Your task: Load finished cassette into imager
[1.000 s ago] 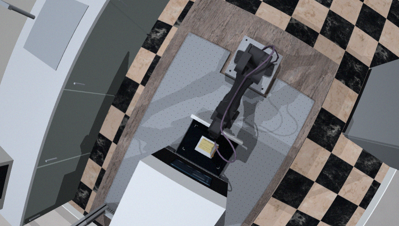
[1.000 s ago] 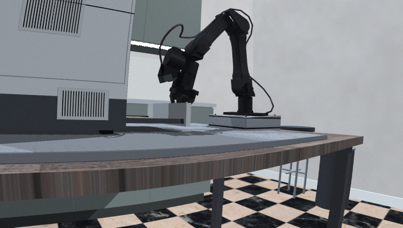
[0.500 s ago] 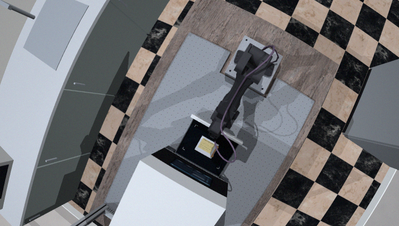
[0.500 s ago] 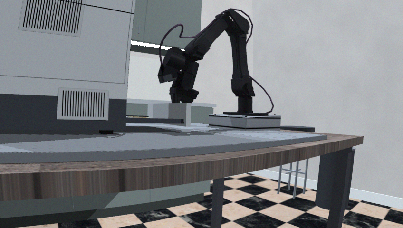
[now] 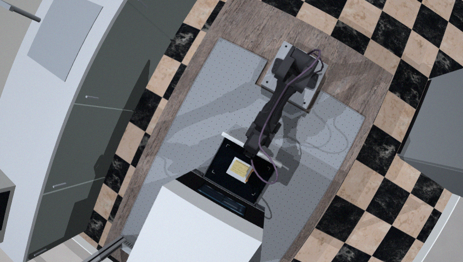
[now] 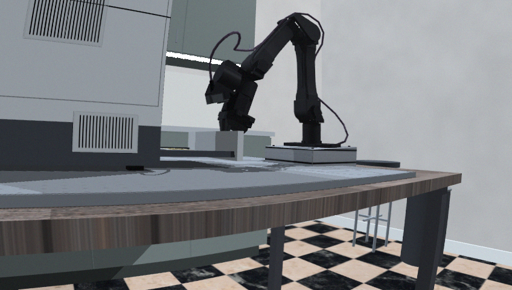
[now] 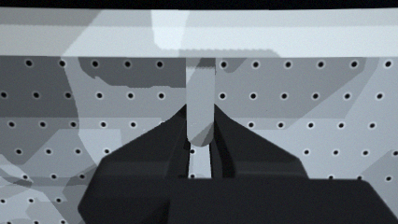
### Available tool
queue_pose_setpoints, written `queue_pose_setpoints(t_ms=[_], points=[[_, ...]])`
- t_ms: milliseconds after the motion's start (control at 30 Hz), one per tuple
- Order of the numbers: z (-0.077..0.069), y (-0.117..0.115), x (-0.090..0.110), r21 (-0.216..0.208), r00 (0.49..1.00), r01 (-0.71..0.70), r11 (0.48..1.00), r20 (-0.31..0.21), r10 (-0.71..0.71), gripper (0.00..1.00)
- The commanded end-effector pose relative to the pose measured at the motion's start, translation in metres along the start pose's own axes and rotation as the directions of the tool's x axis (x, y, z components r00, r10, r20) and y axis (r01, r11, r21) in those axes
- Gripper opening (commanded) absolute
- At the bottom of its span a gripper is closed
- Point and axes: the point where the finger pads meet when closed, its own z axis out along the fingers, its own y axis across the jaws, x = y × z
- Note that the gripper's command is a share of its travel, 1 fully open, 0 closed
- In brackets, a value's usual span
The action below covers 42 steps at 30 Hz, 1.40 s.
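The gel imager IM (image 5: 195, 224) is a white box with its drawer pulled out toward the arm. FINISHED (image 5: 240, 169), a white-framed cassette with a yellow gel, lies flat on the dark glass (image 5: 238, 175), about midway between the four white corner marks. The drawer's white front (image 5: 256, 150) faces the arm base. My gripper (image 7: 200, 111) is shut on the grey handle (image 7: 200, 95) that sticks out from the drawer front (image 7: 201, 39). In the side view the gripper (image 6: 235, 125) points down at the drawer front (image 6: 229, 143). In the overhead view the fingers are hidden under the arm.
IM stands on a grey dotted mat (image 5: 207, 107) on the wooden table, the arm's base on the wood in a notch of the mat. A purple cable (image 5: 269, 175) hangs from the arm over the drawer's right side. The table edge curves near the mat's left side.
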Motion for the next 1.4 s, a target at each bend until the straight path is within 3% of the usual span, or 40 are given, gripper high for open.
queue_pose_setpoints(t_ms=[0,933,1367], points=[[0.001,0.003,-0.03,-0.012,0.996,0.001,1.0,0.09,0.0,0.0],[0.013,0.004,-0.063,-0.008,0.996,0.006,1.0,0.091,-0.005,0.0],[0.015,0.004,-0.065,-0.008,0.996,0.006,1.0,0.087,-0.006,0.0]])
